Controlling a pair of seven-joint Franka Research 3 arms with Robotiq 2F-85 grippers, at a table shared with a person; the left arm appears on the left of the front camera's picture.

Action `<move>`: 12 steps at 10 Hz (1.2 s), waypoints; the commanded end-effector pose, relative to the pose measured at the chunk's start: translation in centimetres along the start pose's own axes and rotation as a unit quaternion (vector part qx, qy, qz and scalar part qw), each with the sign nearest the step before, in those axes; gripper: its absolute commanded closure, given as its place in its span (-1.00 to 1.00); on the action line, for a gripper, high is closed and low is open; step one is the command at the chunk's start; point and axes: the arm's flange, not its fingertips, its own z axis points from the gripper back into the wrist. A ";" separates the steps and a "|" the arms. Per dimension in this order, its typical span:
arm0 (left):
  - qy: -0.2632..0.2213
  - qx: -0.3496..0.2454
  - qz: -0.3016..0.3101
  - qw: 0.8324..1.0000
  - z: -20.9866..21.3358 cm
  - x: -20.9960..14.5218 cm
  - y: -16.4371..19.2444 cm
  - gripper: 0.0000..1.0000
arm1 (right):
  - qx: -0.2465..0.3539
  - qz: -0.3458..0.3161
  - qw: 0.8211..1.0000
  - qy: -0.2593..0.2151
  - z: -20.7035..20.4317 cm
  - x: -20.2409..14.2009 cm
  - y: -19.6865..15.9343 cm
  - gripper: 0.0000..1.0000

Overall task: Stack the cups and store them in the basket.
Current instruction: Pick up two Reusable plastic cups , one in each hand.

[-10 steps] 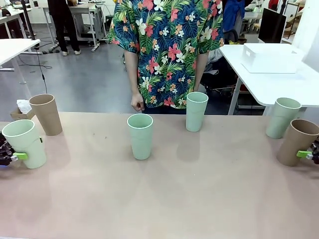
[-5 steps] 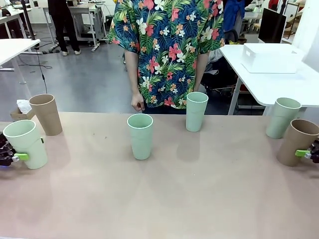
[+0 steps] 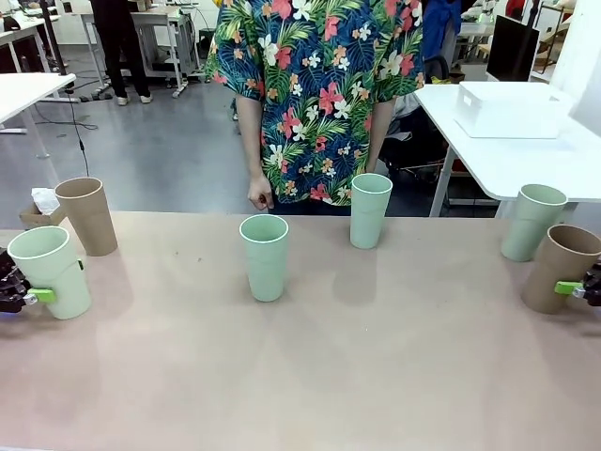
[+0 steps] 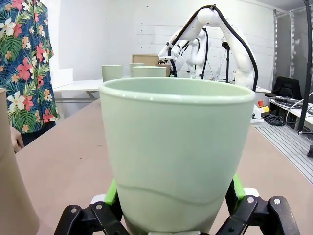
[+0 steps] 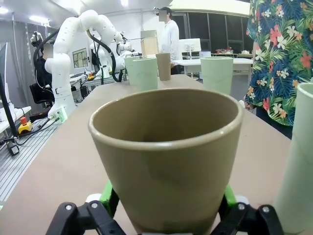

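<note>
In the front view, our left end effector (image 3: 36, 295) is open around a mint cup (image 3: 52, 268) at the left edge of the surface (image 3: 310, 376). Our right end effector (image 3: 575, 289) is open around a tan cup (image 3: 562, 266) at the right edge. Four other cups (image 3: 264, 256) stand apart (none nested yet). From the left wrist, green pads (image 4: 111, 191) flank the mint cup low on both sides, which we judge leaves its rim free for nesting. From the right wrist, we see pads (image 5: 108, 193) flanking the tan cup just as low.

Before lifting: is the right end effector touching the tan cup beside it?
Not touching yet. Right wrist view: the right end effector's green pads are open on both sides of the tan cup.
</note>
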 end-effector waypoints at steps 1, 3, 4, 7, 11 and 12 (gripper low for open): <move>-0.004 0.010 -0.023 1.000 -0.8 -0.3 -1.1 -1.00 | -0.007 -0.011 1.000 0.004 -0.7 0.7 0.4 -1.00; -0.003 0.011 -0.023 1.000 -0.7 -0.3 -1.2 -1.00 | -0.006 -0.012 1.000 0.003 -0.8 0.8 0.3 -1.00; -0.005 0.009 -0.024 1.000 -0.7 -0.4 -1.2 -0.96 | -0.001 -0.009 1.000 0.001 -0.9 0.7 0.3 -0.61; -0.001 0.010 -0.021 1.000 -0.7 -0.4 -1.3 -0.23 | 0.000 -0.008 1.000 -0.004 -0.9 0.7 0.2 -0.50; 0.001 0.002 0.000 1.000 0.0 0.1 -0.1 0.20 | 0.003 -0.002 1.000 -0.001 -0.2 0.1 -0.1 -0.10; 0.001 0.002 0.000 1.000 0.0 0.1 -0.1 0.20 | 0.003 -0.002 1.000 -0.001 -0.2 0.1 -0.1 -0.10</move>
